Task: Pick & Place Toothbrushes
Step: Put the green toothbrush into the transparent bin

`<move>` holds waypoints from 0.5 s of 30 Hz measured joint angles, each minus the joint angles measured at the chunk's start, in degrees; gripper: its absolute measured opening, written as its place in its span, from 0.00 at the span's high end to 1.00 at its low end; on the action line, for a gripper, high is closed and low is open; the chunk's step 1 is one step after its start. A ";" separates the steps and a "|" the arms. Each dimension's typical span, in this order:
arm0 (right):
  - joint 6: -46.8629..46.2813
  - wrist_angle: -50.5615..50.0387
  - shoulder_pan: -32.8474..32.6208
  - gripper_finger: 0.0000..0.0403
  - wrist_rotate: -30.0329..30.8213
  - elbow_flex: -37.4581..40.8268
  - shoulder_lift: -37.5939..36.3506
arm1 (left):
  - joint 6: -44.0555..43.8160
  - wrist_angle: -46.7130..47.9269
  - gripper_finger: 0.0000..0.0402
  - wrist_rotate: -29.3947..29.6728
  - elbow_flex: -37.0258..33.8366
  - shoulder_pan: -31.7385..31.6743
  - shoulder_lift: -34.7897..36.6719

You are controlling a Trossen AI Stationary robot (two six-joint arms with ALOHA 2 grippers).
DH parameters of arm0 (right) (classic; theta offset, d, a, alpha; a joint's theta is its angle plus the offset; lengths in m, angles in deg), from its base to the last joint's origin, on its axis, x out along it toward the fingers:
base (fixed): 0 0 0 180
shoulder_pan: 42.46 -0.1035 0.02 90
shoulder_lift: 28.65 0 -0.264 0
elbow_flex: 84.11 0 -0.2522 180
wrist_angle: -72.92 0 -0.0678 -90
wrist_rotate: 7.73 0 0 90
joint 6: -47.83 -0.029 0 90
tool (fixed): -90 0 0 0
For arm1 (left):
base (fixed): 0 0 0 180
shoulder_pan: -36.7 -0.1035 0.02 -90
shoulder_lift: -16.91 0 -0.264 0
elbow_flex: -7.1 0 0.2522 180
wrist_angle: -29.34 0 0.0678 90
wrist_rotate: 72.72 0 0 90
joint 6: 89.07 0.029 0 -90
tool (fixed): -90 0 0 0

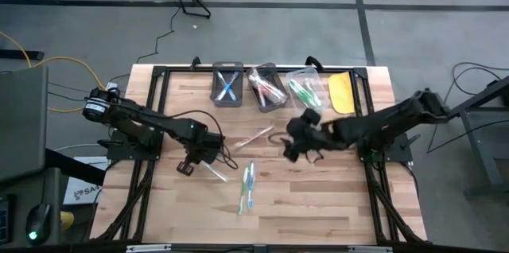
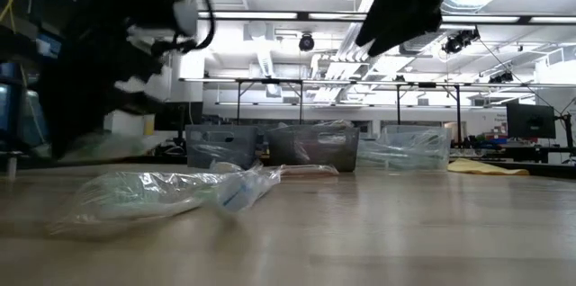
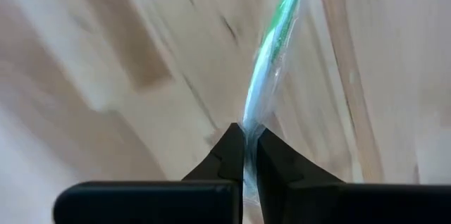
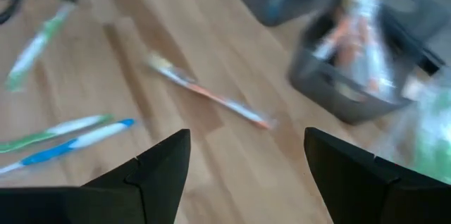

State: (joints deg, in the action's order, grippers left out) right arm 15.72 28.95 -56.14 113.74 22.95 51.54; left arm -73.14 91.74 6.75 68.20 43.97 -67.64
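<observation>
Seen from above, the left gripper [image 1: 193, 163] sits at about 9 o'clock from the centre of the wooden desk [image 1: 318, 213], its jaws clamped on one end of a wrapped green toothbrush [image 1: 215, 173]; the left wrist view shows the two dark fingers [image 3: 227, 155] pinched together on the clear wrapper, the green-handled brush [image 3: 276, 30] running away from them over the wood. The right gripper [image 1: 293, 148] hangs just right of centre, its jaws spread wide and empty in the right wrist view.

Loose on the desk lie an orange-red toothbrush [image 1: 256, 136] near the middle and, at 6 o'clock from it, a green toothbrush [image 1: 245, 188] and a blue toothbrush [image 1: 251, 184] side by side.

Along the 12 o'clock edge stand three containers: a grey bin [image 1: 216, 94] with blue brushes, a second grey bin [image 1: 256, 98] holding orange-red ones, and a clear bin [image 1: 320, 100] with green ones. A yellow flat object [image 1: 342, 91] lies at 3 o'clock of the clear bin.
</observation>
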 joint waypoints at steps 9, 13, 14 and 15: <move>8.37 21.62 -8.75 0.33 5.19 0.04 13.04 | 0.39 -0.08 0.98 12.53 10.05 0.02 0.09; 12.42 29.69 -11.10 0.33 6.92 0.04 17.42 | 0.35 -0.61 0.98 18.37 12.75 0.01 0.09; 12.77 31.08 -11.31 0.33 7.03 0.04 17.99 | 0.34 -0.59 0.98 20.07 13.18 0.02 0.10; 12.89 32.29 -11.31 0.33 7.06 0.04 18.38 | 0.34 -0.68 0.98 21.26 13.36 0.01 0.11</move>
State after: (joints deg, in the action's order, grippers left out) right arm 28.61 61.24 -67.46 120.81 22.99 69.92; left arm -72.80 91.06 28.02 81.56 43.98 -67.54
